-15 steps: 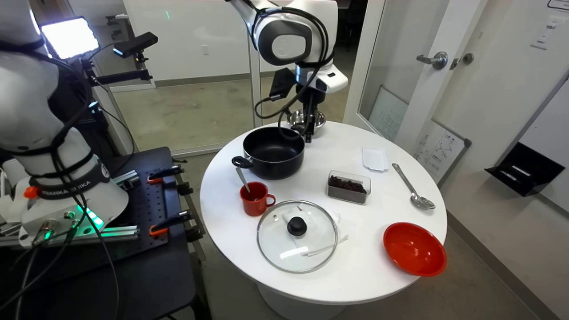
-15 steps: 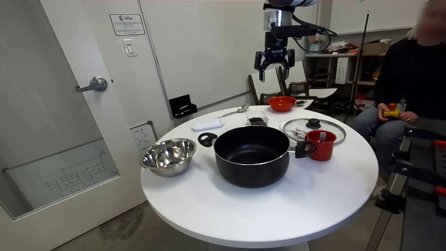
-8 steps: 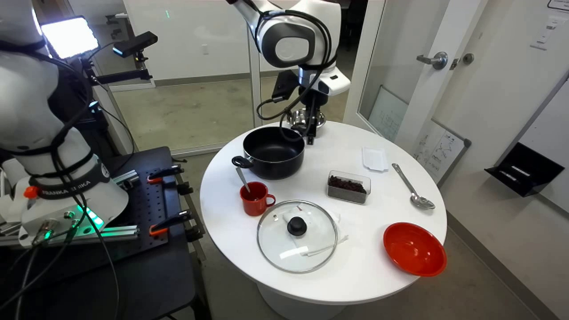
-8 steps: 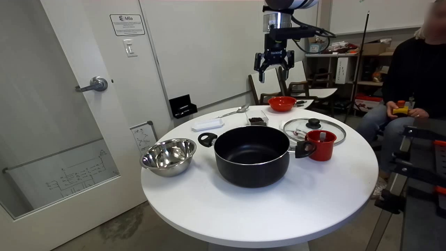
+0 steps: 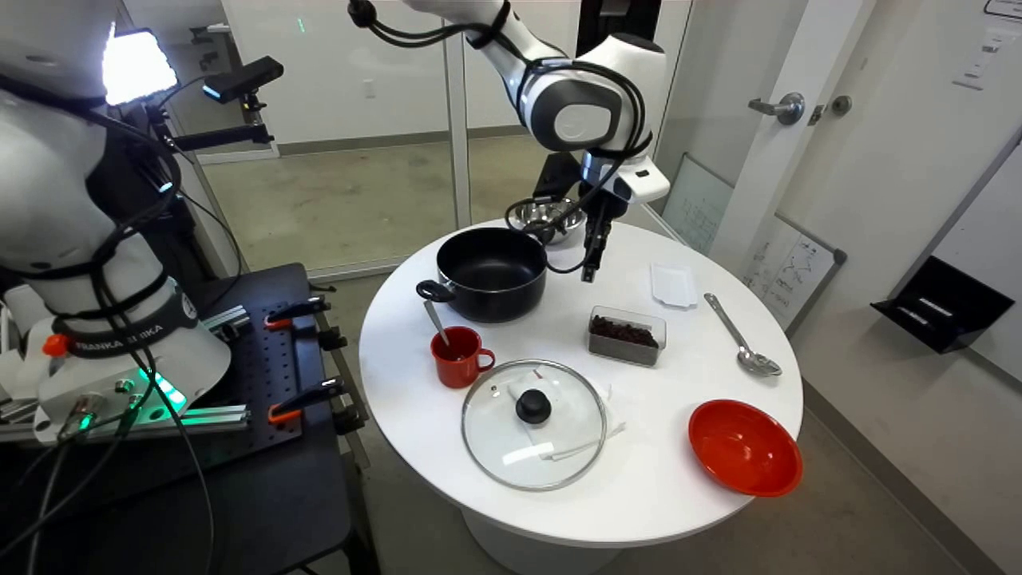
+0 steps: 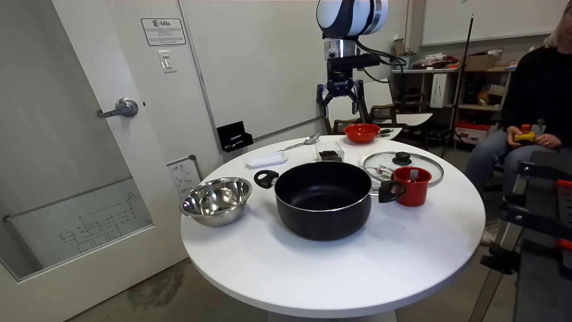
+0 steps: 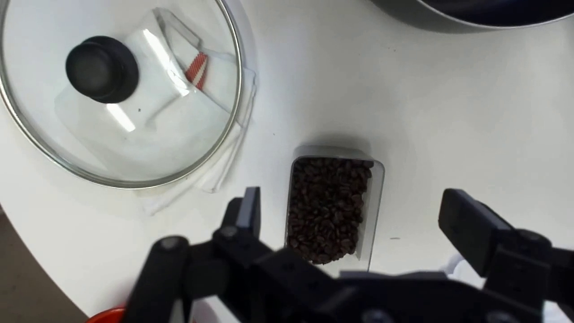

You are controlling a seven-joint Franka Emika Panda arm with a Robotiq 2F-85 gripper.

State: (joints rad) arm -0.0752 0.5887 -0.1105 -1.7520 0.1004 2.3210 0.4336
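Check the gripper point(image 6: 340, 110): its two fingers point(image 7: 468, 229) stand wide apart, with nothing clamped between them. In both exterior views you see it suspended above the worktop point(image 6: 330, 273), fingertips directed downward, in contact with no object.

In your wrist view, locate the clear plastic container point(image 7: 376, 197) in the gap between the fingers. It rests upright on the worktop, below fingertip level, and is partly filled with dark coffee beans point(image 7: 325, 208). The gripper body hides one end of it from you.

Note the surrounding items. The glass lid point(image 5: 533, 406) lies near the container, over a white cloth point(image 7: 219, 168). The black cooking pot point(image 6: 322, 223) stands apart from the container. In an exterior view, you find the white tray point(image 5: 673, 286) near the container; the red bowl point(image 5: 746, 447) sits at the worktop edge.
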